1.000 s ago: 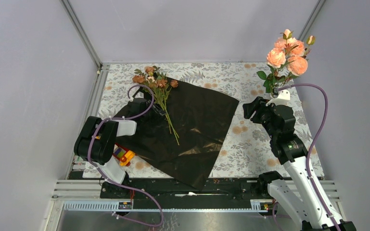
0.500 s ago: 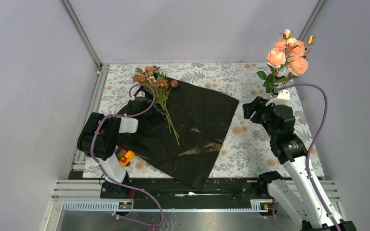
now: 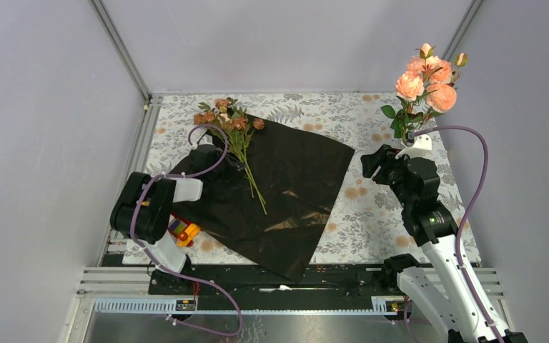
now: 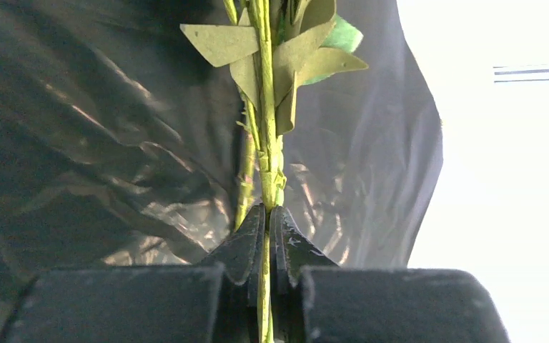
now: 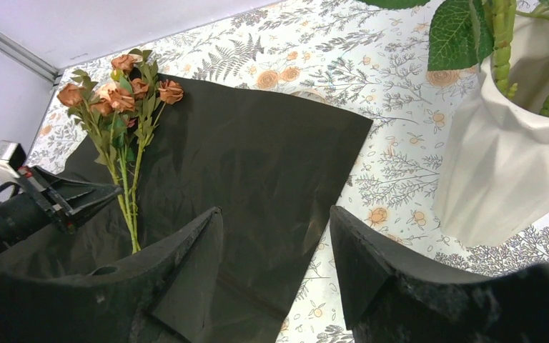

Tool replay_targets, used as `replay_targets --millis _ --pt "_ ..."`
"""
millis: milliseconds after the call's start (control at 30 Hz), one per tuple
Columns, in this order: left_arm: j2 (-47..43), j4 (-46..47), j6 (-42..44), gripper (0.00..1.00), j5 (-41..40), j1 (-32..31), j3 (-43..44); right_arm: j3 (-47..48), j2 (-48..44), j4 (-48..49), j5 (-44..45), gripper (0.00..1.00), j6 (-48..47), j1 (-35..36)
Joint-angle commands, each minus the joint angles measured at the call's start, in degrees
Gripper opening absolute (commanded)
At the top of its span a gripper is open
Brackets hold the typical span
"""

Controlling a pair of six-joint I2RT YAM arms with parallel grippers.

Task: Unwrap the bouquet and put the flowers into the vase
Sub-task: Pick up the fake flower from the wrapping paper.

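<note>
The bouquet's black wrapping paper [image 3: 286,193] lies unfolded flat on the floral tablecloth. A bunch of brownish dried flowers [image 3: 227,118] with thin green stems [image 4: 266,143] lies on the paper's far left part. My left gripper [image 3: 237,166] is shut on those stems just below the leaves, its jaws pinching them [image 4: 268,214]. The white ribbed vase [image 5: 500,164] stands at the far right and holds peach-pink roses [image 3: 425,78]. My right gripper [image 5: 275,214] hovers open and holding nothing, just left of the vase [image 3: 416,145].
A colourful toy-block car [image 3: 184,230] sits by the paper's near left edge, under my left arm. Grey walls close in the table on the left, back and right. A metal rail runs along the near edge.
My left gripper has closed onto the green stems. The flowers, the paper and the right arm have stayed where they were.
</note>
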Motion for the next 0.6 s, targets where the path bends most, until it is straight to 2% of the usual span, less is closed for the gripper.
replay_targets --millis 0,267,567 --pt "-7.66 2.44 0.37 0.00 -0.54 0.09 -1.89 2.21 -0.71 0.09 0.32 0.63 -0.82 0.50" --pt "-16.34 -3.80 4.36 0.00 -3.47 0.09 -3.91 1.55 -1.57 0.04 0.60 0.64 -0.99 0.50" --pt "-25.36 -15.24 17.97 0.00 -5.06 -0.16 -0.23 1.14 -2.32 -0.22 1.00 0.64 -1.45 0.51"
